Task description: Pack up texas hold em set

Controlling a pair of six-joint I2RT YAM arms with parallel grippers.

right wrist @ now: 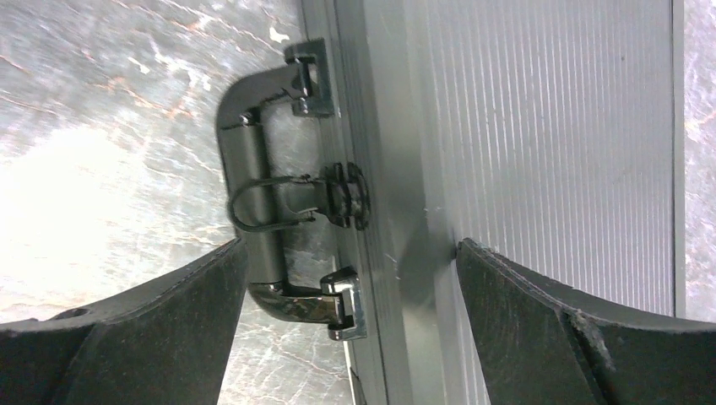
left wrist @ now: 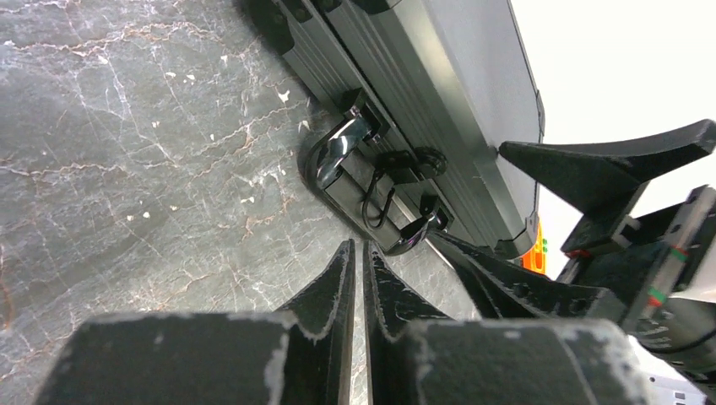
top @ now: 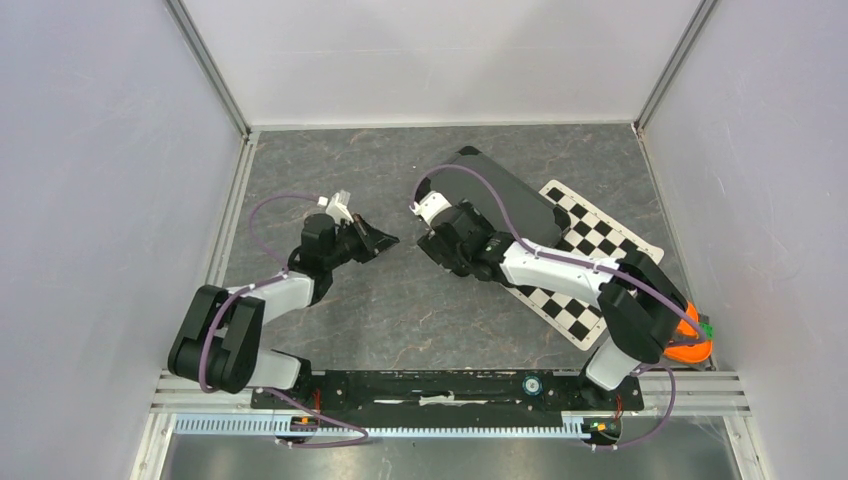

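Poker case lies flat & shut, far-centre on the table, its R side over the edge of a checkerboard mat. Top cam gives layout only: L gripper sits over bare tabletop, apart from the case & pointing toward it. R gripper is at the case's near-left edge, fingers mostly hidden under the wrist. R wrist cam fills that in: claw wide apart, straddling the case edge, w/ one finger on the table side beside the carry handle and the other over the ribbed lid. Contact w/ either can't be told. Same view shows glossy black brackets at both handle ends, plus a thin wire loop round the handle, running to a round knob on the case edge. L wrist cam adds what the others don't: L claw pressed nearly together, thin slit btwn the fingers, nothing held, tips aimed toward the handle. It also shows the R gripper's spread fingers side-on by the case. Surface: dark grey marbled slab w/ pale veins. Room: plain pale panels on 3 sides w/ metal corner posts, a metal rail along the near edge at the arm bases, and an orange object by the R arm's base.
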